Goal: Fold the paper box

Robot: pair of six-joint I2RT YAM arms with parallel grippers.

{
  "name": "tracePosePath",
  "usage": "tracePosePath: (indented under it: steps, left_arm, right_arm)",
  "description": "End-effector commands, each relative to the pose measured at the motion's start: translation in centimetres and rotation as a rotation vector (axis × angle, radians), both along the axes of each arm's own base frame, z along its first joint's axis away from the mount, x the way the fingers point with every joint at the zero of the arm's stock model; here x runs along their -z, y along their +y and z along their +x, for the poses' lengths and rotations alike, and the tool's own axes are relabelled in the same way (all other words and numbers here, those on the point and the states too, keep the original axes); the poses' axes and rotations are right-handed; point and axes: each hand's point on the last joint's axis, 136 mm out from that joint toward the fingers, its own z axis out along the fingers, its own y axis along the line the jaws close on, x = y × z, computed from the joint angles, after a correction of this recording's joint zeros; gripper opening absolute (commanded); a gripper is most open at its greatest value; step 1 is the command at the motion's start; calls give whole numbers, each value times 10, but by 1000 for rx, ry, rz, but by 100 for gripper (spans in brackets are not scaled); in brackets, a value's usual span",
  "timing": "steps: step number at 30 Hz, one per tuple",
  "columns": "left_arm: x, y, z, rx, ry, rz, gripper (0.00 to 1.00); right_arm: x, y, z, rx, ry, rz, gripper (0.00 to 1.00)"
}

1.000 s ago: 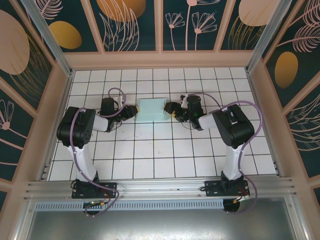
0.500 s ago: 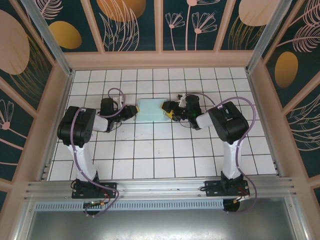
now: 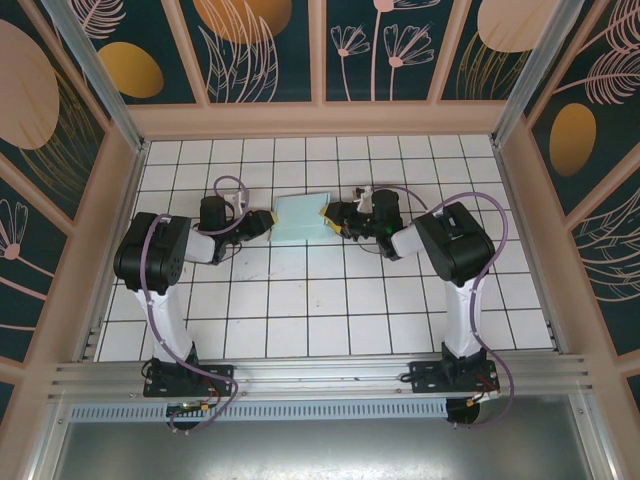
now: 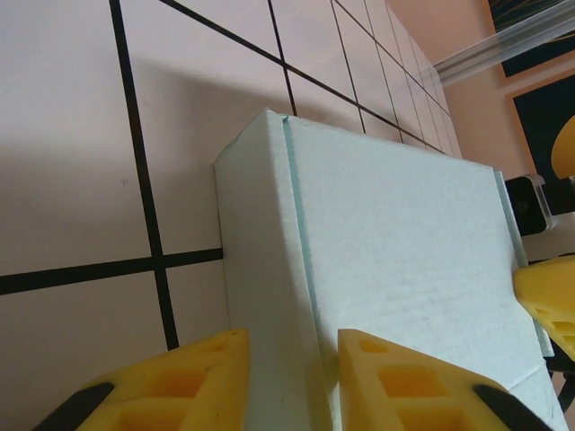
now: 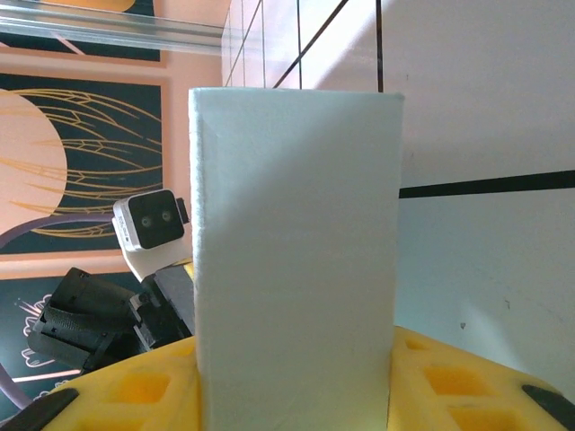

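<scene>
Box position: paper box (image 3: 300, 217) sits toward the far middle of the surface, between the two grippers, skewed a little against the tile lines
Box form: already closed into a shallow rectangular shape of pale mint card; the left wrist view gives a creased top edge, one side wall and a flat top panel
Surface: white tiled surface (image 3: 300, 310) with black grout lines
Left gripper: left gripper (image 4: 289, 346) is at the box's left end, one yellow finger outside the side wall and the other over the top panel, with the corner ridge running between them; cannot tell whether it pinches or only straddles
Right gripper: right gripper (image 5: 295, 359) is at the right end, yellow fingers flush against both faces of the box and closed on it
Weight: judged very light; likely to skid on the smooth tiles at a nudge unless braced from the other end
Stiffness: thin card, firm along the creases and soft across the open panels; a hard squeeze would probably dent or bow a wall
Where to hold: the ends and folded edges, where doubled card takes the load; keep off the middle of the top panel
Stage: judged late, squaring or pressing the ends
Risk: an uneven pull from the two ends could twist the box or spring a tucked flap
</scene>
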Motion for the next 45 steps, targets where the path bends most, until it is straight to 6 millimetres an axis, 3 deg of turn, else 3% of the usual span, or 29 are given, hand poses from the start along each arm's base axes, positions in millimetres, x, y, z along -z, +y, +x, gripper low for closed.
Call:
tracePosePath:
  steps: [1, 6, 11, 14, 23, 32, 34, 36, 44, 45]
  left_arm:
    - [35, 12, -15, -41, 107, 67, 34]
    - [-3, 19, -13, -82, -56, 84, 59]
    - [-45, 26, -19, -134, -258, 150, 71]
    - [-77, 23, -31, -164, -454, 252, 89]
    - [-144, -22, -84, -95, -984, 602, 99]
    - [-147, -50, -107, -34, -1277, 1034, 99]
    - [-143, -52, -109, -20, -1332, 1150, 99]
    - [-151, -49, -113, -81, -1407, 1248, 99]
    - [-161, -52, -110, -192, -1535, 1492, 99]
    - [-153, -53, -107, -176, -1534, 1528, 99]
  right_arm:
    - [-20, 3, 2, -15, -70, 47, 42]
    - [-25, -2, 1, -2, -92, 24, 42]
    - [-33, -11, -3, 13, -112, 16, 43]
    - [-39, -17, -6, 22, -120, 16, 43]
    - [-71, -28, -24, 22, -164, 18, 43]
    - [-102, -41, -43, 17, -203, 25, 43]
    - [-111, -42, -49, 8, -212, 39, 43]
    - [-119, -42, -53, 2, -221, 52, 43]
    - [-129, -43, -74, -33, -214, 84, 43]
    - [-130, -44, -77, -36, -213, 88, 43]
